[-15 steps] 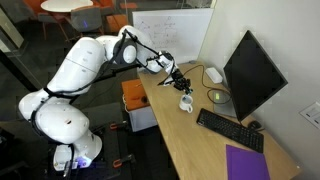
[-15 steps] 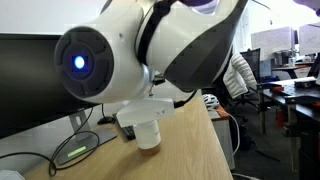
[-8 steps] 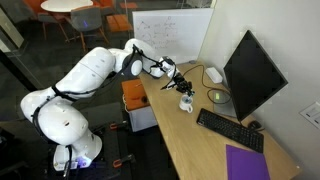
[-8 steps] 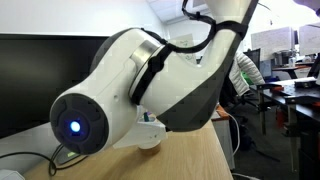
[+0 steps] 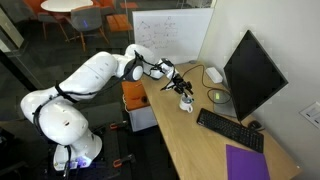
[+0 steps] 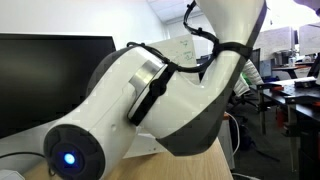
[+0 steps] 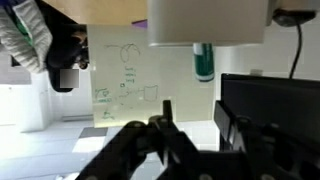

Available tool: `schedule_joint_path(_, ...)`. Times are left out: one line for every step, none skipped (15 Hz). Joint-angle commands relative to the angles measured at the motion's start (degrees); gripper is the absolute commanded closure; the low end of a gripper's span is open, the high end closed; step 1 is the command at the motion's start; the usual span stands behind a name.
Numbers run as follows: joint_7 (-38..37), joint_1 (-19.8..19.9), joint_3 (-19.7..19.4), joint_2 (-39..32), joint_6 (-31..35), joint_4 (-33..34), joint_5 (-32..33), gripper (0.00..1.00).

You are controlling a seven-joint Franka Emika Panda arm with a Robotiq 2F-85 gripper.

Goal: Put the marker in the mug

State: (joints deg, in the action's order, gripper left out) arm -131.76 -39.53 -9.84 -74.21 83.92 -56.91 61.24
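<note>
The small white mug [image 5: 187,102] stands on the wooden desk [image 5: 195,140] near its far end. The wrist view is upside down, so the mug [image 7: 205,20] hangs from the top edge. A green-tipped marker [image 7: 203,62] sticks out of its mouth. My gripper [image 5: 183,87] hovers just above the mug. In the wrist view its fingers [image 7: 195,125] are spread apart with nothing between them. My arm [image 6: 160,110] fills an exterior view and hides the mug there.
A black monitor [image 5: 250,75] stands along the desk's far side, with a black keyboard [image 5: 230,130] and a purple notebook [image 5: 248,162] in front. A whiteboard [image 5: 170,35] stands behind.
My arm's elbow has swung across an exterior view and now covers the mug, which showed a second ago. The gripper stays over the mug, shifted slightly.
</note>
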Motion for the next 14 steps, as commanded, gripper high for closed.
schedule_joint_path(1.81, 1.12, 1.23, 1.40, 0.15, 1.85, -1.91, 0.16)
schedule_joint_path(2.54, 1.90, 2.19, 2.54, 1.59, 1.59, -2.81, 0.09)
schedule_joint_path(4.26, 2.99, 3.29, 4.04, 4.46, 0.86, -3.50, 0.02)
schedule_joint_path(5.40, 3.77, 3.78, 4.62, 5.46, 1.10, -4.54, 0.00)
schedule_joint_path(6.65, 4.89, 4.39, 5.80, 7.52, 0.50, -5.23, 0.00)
schedule_joint_path(7.70, 6.03, 5.07, 6.90, 9.18, -0.01, -6.19, 0.00)
schedule_joint_path(8.79, 7.29, 5.76, 8.23, 10.93, -0.70, -7.25, 0.00)
schedule_joint_path(9.82, 8.61, 6.54, 9.28, 12.94, -1.41, -8.04, 0.00)
schedule_joint_path(10.81, 9.90, 7.38, 10.54, 14.68, -2.18, -9.04, 0.00)
schedule_joint_path(11.75, 11.28, 8.40, 11.45, 16.19, -2.79, -10.17, 0.00)
schedule_joint_path(12.66, 12.53, 9.47, 12.38, 17.78, -3.52, -11.24, 0.00)
schedule_joint_path(13.59, 13.73, 10.64, 13.16, 19.09, -4.22, -12.50, 0.00)
schedule_joint_path(14.41, 14.89, 11.93, 13.94, 20.39, -5.11, -13.80, 0.00)
schedule_joint_path(15.33, 16.05, 13.26, 14.47, 21.44, -5.77, -15.20, 0.00)
